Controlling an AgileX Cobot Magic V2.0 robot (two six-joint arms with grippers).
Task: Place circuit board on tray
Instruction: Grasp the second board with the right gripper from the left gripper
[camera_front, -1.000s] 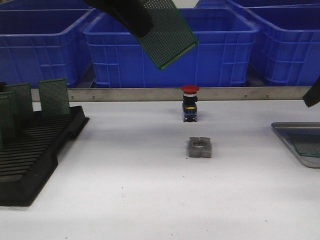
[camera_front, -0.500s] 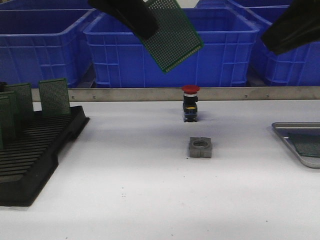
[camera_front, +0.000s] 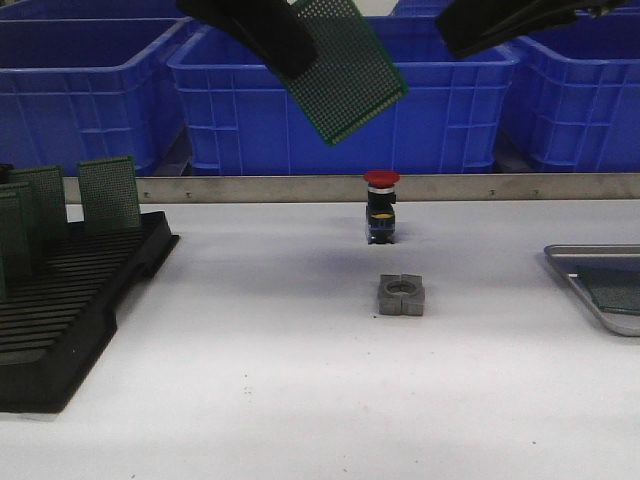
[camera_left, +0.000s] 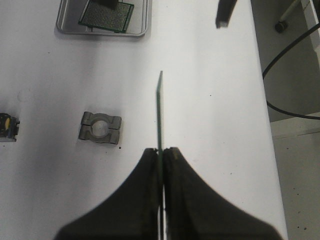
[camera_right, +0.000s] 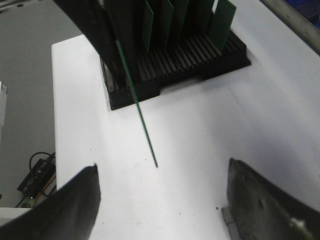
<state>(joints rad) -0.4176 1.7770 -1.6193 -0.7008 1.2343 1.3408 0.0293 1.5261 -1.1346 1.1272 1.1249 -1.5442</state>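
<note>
My left gripper (camera_front: 285, 45) is shut on a green perforated circuit board (camera_front: 345, 65) and holds it tilted, high above the table's middle. In the left wrist view the board (camera_left: 160, 110) stands edge-on between the closed jaws of the left gripper (camera_left: 161, 150). My right gripper (camera_front: 470, 35) is open and empty, high up just right of the board. In the right wrist view the board's edge (camera_right: 137, 105) lies ahead of the right gripper's (camera_right: 163, 164) spread jaws. The silver tray (camera_front: 575, 275) sits at the table's right edge with another green board (camera_front: 615, 290) in it; it also shows in the left wrist view (camera_left: 140, 20).
A black slotted rack (camera_front: 70, 310) with several upright green boards stands at the left. A red-capped push button (camera_front: 380, 205) and a grey metal block (camera_front: 401, 295) sit mid-table. Blue bins (camera_front: 340, 110) line the back behind a metal rail.
My right gripper has risen from the right edge and swung left to just right of the held board. The left gripper shifted slightly right early on, then held still.
</note>
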